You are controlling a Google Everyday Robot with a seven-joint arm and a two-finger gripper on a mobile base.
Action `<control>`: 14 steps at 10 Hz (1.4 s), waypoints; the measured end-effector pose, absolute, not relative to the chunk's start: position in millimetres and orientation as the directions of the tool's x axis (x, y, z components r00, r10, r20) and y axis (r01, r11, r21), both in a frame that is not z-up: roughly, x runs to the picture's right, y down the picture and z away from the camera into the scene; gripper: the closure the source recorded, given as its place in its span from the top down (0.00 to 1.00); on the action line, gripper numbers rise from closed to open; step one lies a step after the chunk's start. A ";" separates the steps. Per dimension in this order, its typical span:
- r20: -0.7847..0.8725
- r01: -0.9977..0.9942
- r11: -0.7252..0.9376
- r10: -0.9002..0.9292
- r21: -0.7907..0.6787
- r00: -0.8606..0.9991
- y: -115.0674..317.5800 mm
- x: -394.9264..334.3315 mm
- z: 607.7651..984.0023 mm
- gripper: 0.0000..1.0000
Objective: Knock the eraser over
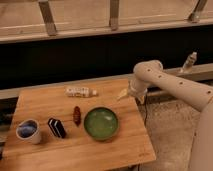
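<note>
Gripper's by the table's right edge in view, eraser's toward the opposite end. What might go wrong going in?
The green bowl and dark red item lie between the gripper and the eraser; a low, straight sweep would likely hit them first. The mug stands just beyond the eraser, so a push from the gripper's side may strike it too.

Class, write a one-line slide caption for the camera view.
Robot gripper at the wooden table's far right edge, apart from the eraser between mug and green bowl.
</note>
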State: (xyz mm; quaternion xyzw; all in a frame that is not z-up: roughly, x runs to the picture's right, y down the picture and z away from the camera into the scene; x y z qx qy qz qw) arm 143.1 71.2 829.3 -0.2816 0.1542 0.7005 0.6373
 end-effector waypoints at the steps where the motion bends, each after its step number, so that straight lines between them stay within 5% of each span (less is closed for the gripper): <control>1: -0.591 -0.980 -0.140 0.806 -0.143 -0.029 71.2 143.1 829.3 0.66; 8: -0.592 -0.980 -0.139 0.805 -0.142 -0.028 71.5 142.9 829.7 0.01; 14: -0.625 -0.974 0.037 0.761 -0.224 0.173 109.8 49.0 823.4 0.00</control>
